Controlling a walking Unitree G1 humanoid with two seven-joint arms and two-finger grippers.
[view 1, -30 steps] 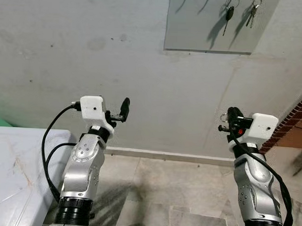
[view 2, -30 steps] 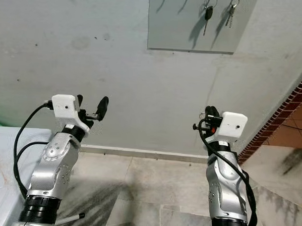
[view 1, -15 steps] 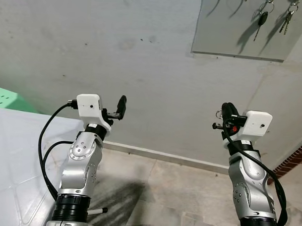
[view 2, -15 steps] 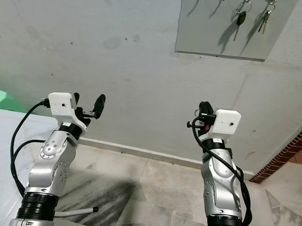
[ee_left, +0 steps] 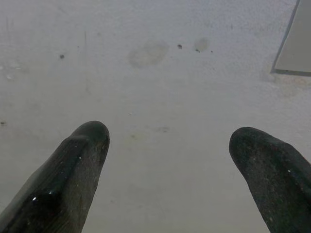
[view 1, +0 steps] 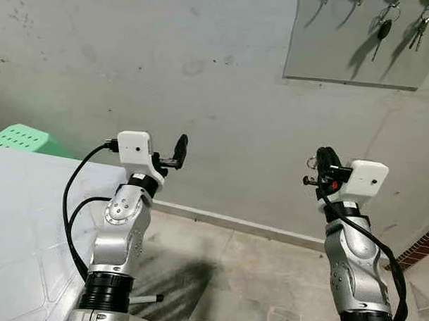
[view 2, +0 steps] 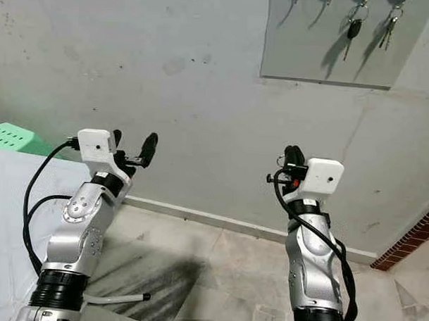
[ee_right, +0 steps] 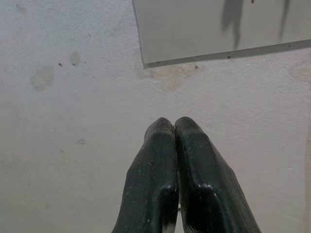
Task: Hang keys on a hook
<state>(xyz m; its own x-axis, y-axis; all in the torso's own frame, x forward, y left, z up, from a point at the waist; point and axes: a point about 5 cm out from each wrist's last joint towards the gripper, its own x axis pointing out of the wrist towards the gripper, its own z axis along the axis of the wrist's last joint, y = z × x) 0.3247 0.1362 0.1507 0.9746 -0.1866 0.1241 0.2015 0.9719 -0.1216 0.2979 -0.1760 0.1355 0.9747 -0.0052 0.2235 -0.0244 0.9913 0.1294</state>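
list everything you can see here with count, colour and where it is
board: 1, grey, on the wall, upper right
keys: 2 bunches hanging on the board, one with a black head, one silvery
wall: 1, pale grey, stained, straight ahead
table: 1, white, on the robot's left
stool: 1, green, behind the table
floor: grey tiles, below the wall
brick edge: 1, red-brown, far right
key ring: 1, silvery, in the right end effector
left end effector: 1, black fingers apart, raised toward the wall
right end effector: 1, black fingers closed, raised below the board
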